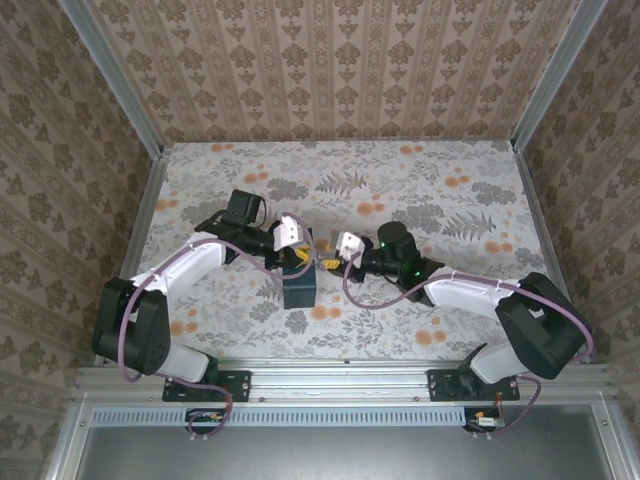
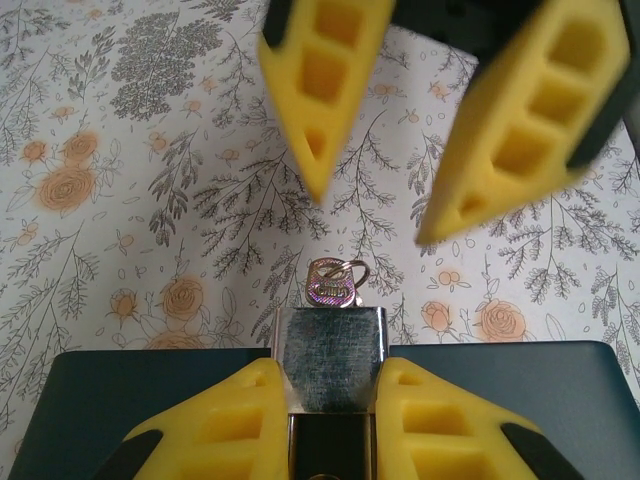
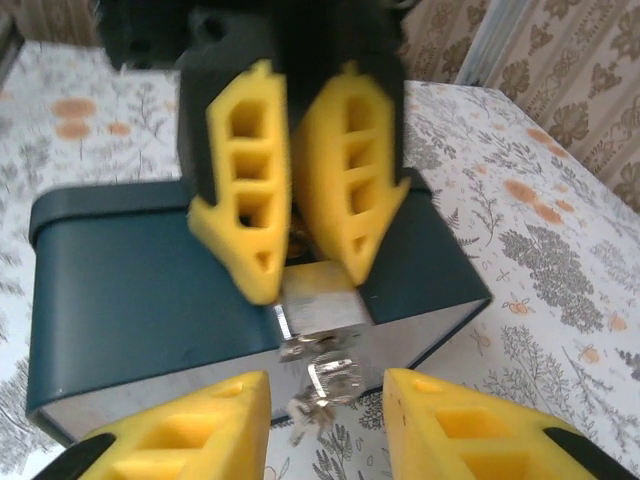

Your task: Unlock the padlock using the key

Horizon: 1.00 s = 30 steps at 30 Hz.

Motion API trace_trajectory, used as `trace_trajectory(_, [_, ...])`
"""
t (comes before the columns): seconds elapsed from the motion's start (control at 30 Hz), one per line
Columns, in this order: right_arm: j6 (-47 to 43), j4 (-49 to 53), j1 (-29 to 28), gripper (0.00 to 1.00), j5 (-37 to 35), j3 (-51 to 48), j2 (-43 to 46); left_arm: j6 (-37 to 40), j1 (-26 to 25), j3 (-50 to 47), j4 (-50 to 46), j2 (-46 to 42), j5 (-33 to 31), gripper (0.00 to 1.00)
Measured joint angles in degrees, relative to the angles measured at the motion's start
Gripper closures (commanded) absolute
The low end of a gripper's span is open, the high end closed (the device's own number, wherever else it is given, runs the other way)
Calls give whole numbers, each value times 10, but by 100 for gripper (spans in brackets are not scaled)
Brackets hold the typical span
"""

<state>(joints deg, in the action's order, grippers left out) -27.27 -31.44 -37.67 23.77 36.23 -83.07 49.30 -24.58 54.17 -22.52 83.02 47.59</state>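
Left gripper (image 2: 330, 385) is clenched on the silver padlock (image 2: 330, 350) atop the dark box (image 2: 130, 400), key (image 2: 336, 283) sticking out its end, so I'd centre the right gripper (image 2: 375, 212) and its released jaws around the key head, pinch squarely, then twist gently.

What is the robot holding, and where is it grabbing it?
The left hand pinches the silver padlock by its two sides, on top of the blue box. The right hand is open near the key, holding nothing.
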Motion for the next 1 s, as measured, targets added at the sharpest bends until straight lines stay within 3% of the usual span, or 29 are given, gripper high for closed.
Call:
trace_trajectory(0.4, [-113,-51,-24,62,-103,-21,-17,0,7,2,-6,3,7,94])
trace_trajectory(1.0, [-142,-91,-35,68,-131,-13,-71,0,7,5,-9,5,9,94])
